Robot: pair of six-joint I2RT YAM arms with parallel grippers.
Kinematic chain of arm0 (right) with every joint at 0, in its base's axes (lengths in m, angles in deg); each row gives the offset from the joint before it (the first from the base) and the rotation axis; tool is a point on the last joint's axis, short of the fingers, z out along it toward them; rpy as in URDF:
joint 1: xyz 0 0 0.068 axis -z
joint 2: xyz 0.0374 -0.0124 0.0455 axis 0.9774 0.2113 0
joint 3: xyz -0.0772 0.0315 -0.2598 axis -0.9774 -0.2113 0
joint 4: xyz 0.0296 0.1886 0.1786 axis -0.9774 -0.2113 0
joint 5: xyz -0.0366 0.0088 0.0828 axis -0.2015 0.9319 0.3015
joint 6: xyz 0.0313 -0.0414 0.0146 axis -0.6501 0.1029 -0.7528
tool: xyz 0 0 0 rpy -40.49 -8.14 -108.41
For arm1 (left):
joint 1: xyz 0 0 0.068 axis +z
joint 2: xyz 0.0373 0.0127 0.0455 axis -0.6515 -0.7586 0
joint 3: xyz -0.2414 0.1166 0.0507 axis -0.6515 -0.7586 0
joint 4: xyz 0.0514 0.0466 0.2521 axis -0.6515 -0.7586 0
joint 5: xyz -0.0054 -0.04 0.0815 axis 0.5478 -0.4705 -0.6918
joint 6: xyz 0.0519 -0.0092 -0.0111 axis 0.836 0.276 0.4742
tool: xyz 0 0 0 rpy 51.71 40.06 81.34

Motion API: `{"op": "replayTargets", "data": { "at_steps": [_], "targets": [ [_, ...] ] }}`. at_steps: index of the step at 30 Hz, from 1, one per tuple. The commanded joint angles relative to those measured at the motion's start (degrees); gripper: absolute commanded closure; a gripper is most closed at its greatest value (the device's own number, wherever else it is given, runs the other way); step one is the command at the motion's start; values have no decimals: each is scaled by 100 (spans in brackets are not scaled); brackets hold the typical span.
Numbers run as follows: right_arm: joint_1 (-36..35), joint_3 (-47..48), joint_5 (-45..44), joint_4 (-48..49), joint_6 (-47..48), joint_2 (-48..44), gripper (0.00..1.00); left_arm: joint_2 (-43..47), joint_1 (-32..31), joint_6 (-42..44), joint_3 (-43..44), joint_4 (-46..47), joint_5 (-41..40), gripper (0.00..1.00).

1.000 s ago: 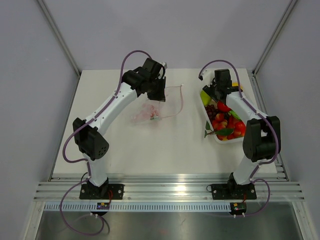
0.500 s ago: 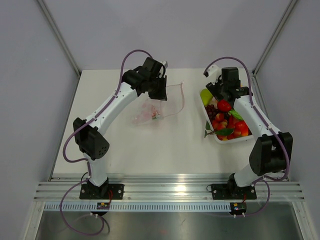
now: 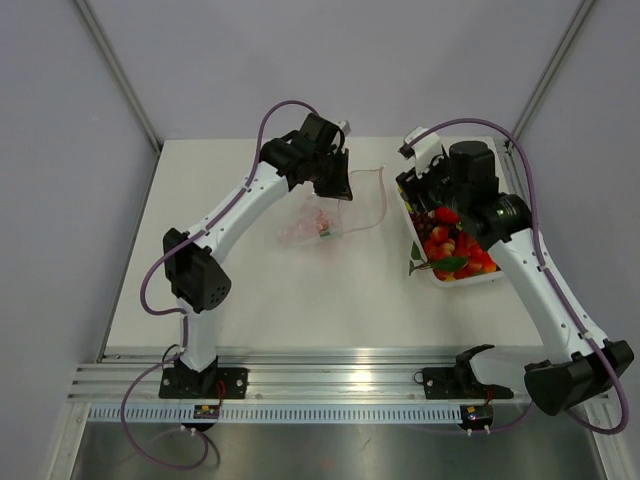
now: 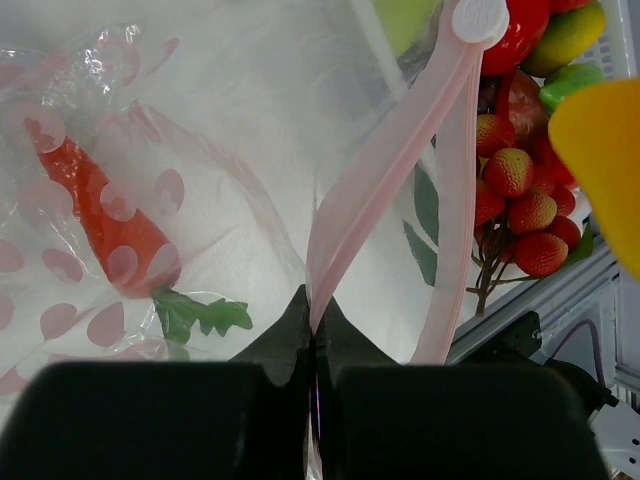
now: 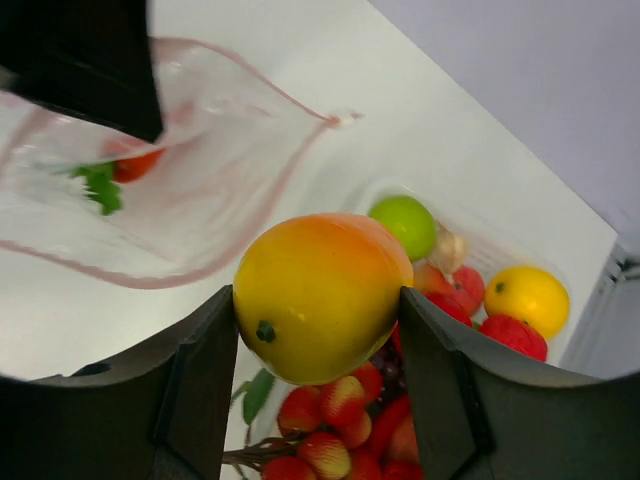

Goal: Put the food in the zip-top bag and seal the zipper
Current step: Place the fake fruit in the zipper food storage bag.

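Observation:
My left gripper (image 3: 337,187) is shut on the pink-red zipper (image 4: 372,175) of the clear zip-top bag (image 3: 340,212) and holds its mouth lifted. The gripper shows in the left wrist view (image 4: 314,315). A red toy fruit with green leaves (image 4: 120,225) lies inside the bag. My right gripper (image 5: 318,310) is shut on a yellow-orange mango (image 5: 320,295), raised above the left end of the white tray (image 3: 497,277). In the top view that gripper (image 3: 415,190) hides the mango. Red, green, yellow and dark purple food (image 3: 455,245) fills the tray.
The tray sits at the table's right side, near the right frame post. Grey walls close the back and sides. An aluminium rail (image 3: 330,375) runs along the near edge by the arm bases.
My right gripper has lifted off the tray with the mango and swung left towards the bag. My left gripper has carried the bag's mouth a little right, towards the tray.

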Motion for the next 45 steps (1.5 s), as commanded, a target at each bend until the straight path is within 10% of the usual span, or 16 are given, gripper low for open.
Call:
{"op": "replayTargets", "data": {
  "at_steps": [1,15,25,31,38,45],
  "targets": [
    [-474,197,359,197,-597,-209,57,75,-1,-96,123,303,227,100],
    [-1064,-242,676,1673,-1529,326,56,348,-1,-43,-17,276,253,100],
    [-1090,-295,88,1841,-1679,318,1,506,61,1,18,206,332,100],
    [-1073,-243,-806,1798,-2159,19,1,550,227,10,27,197,420,100],
    [25,1145,-1925,-949,-3621,1115,3,883,439,115,-263,206,394,100],
    [780,312,-2189,-630,-4263,837,19,1033,439,176,-579,285,394,100]
  ]
}}
